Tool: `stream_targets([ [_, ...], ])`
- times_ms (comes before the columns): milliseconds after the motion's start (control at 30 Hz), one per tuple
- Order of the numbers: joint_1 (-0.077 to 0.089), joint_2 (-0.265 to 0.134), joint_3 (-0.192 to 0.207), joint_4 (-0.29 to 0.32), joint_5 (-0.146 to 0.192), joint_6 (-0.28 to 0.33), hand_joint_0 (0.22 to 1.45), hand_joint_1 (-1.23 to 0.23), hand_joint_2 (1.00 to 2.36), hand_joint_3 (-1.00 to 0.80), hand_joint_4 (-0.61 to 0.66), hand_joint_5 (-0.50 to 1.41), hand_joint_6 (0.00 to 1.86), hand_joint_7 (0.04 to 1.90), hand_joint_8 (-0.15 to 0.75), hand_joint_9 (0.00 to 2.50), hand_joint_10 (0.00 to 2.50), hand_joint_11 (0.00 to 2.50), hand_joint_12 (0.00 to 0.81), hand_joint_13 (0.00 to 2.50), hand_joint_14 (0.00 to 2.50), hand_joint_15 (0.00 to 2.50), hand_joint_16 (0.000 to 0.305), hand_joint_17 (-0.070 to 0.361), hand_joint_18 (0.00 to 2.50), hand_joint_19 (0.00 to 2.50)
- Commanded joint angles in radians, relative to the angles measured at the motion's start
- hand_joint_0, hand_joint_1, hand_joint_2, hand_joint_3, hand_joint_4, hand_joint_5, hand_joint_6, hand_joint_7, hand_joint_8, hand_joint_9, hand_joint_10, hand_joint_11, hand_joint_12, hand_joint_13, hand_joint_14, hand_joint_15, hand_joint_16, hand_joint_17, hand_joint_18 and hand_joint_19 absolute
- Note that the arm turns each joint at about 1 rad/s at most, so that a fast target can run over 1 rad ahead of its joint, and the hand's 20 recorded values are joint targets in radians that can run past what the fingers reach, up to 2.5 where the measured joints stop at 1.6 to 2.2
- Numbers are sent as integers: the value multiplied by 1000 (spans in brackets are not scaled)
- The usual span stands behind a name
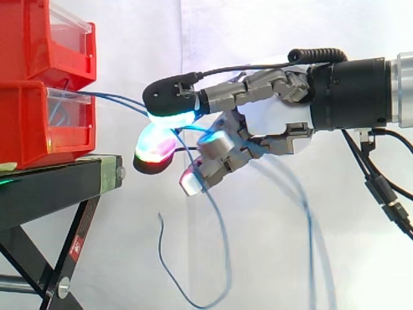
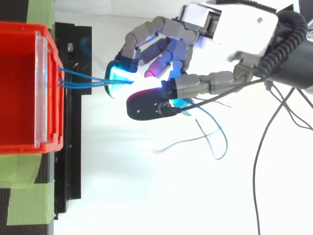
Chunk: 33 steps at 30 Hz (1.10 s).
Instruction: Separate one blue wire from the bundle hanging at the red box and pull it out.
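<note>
- Side view: your hand (image 1: 271,123) pinches blue wires (image 1: 119,98) beside the red box (image 1: 39,123).
- Pull now and several may come out, since they lie close together.

A white curtain (image 1: 271,26) closes off the back of the side view. A faint vertical fold runs down it from about 12 o'clock, and soft bluish shadows lie toward 5 o'clock. At 8 o'clock is a black stand (image 1: 51,187), with slanting legs (image 1: 82,223) that meet at a bolt (image 1: 64,286). From above, the stand lies along 9 o'clock, with green tape (image 2: 22,169) at 8 and 11 o'clock. The white ground (image 2: 146,205) beneath is evenly and brightly lit, and is perhaps cloth.
</note>
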Motion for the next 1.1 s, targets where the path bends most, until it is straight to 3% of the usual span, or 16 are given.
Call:
stream_targets([
  [0,0,2,0,1,-2,0,607,-628,1014,-136,219,-190,877,795,436,1170,17,1118,530,1107,20,619,62,139,733,269],
  [233,0,0,0,2,1,0,603,-628,1014,-117,207,-187,879,778,439,738,11,992,588,1079,16,601,61,136,772,283],
  [533,-1,0,0,-1,1,0,601,-627,1013,-110,197,-186,878,779,440,541,12,850,605,1071,14,577,61,138,778,290],
  [767,0,0,0,-8,0,0,603,-626,1014,-116,200,-185,876,784,436,546,13,807,608,1044,16,558,62,140,782,279],
  [933,0,0,0,-14,0,0,608,-624,1014,-137,202,-189,876,792,431,801,15,907,593,1078,18,594,61,138,770,296],
  [1067,-1,0,0,-14,-2,0,609,-623,1014,-138,206,-189,875,793,432,866,14,933,582,1083,16,597,61,137,767,296],
])
